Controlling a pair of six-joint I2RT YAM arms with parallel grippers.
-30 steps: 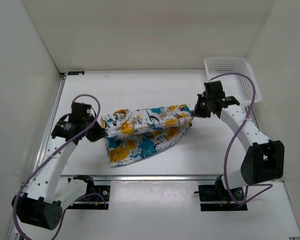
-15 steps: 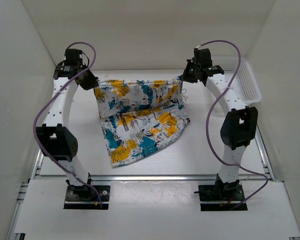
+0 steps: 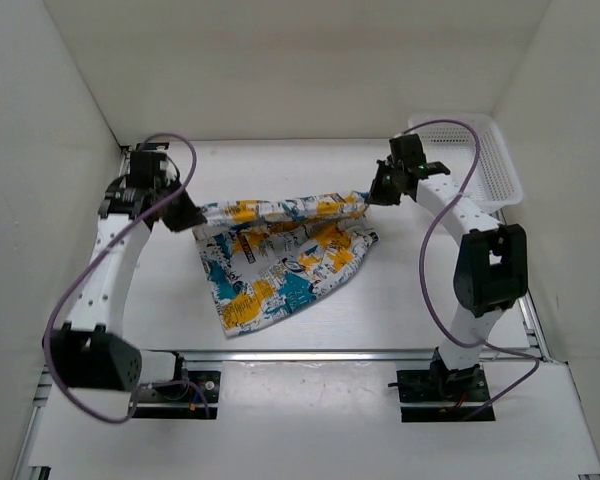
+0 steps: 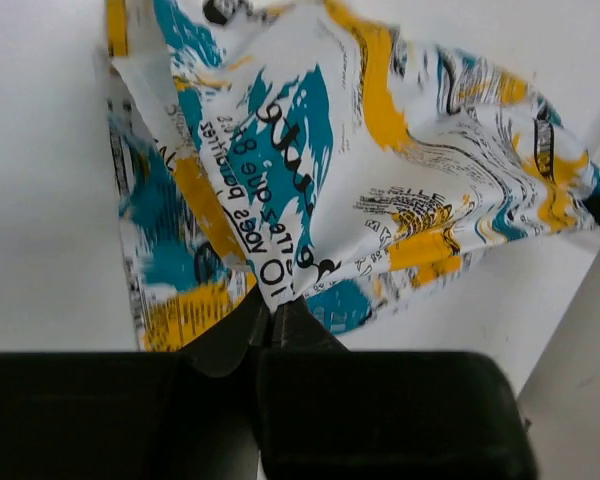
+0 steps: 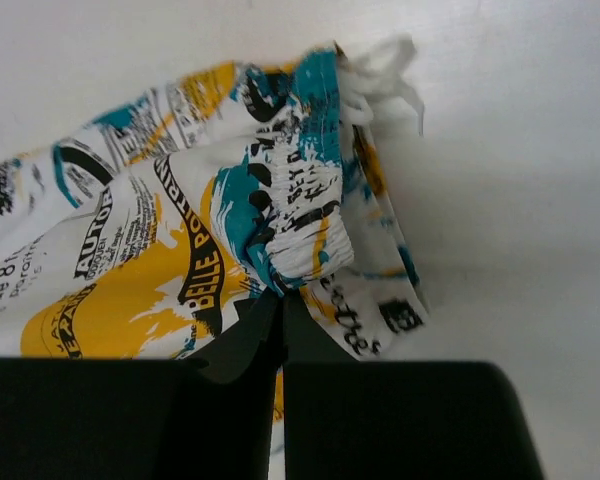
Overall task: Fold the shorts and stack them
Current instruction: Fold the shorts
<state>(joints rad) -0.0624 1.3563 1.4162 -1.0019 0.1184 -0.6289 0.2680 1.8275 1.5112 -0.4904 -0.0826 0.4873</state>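
1. Lower than half a second ago, the left end effector [image 3: 193, 220] and right end effector [image 3: 373, 195] now carry the shorts [image 3: 280, 255] nearer the table [image 3: 410, 290], and more of the cloth lies on it.
2. Shorts: white cloth with yellow and teal patches and black lettering.
3. Left end effector is clamped on the shorts' left corner, and the right is clamped on the gathered waistband [image 5: 300, 215].
4. Upper edge is stretched between them, while the lower part lies rumpled at the table's middle.

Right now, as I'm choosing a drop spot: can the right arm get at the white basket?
Probably yes: the basket sits close beside the right pincer with nothing between them, though that pincer is shut on the shorts.
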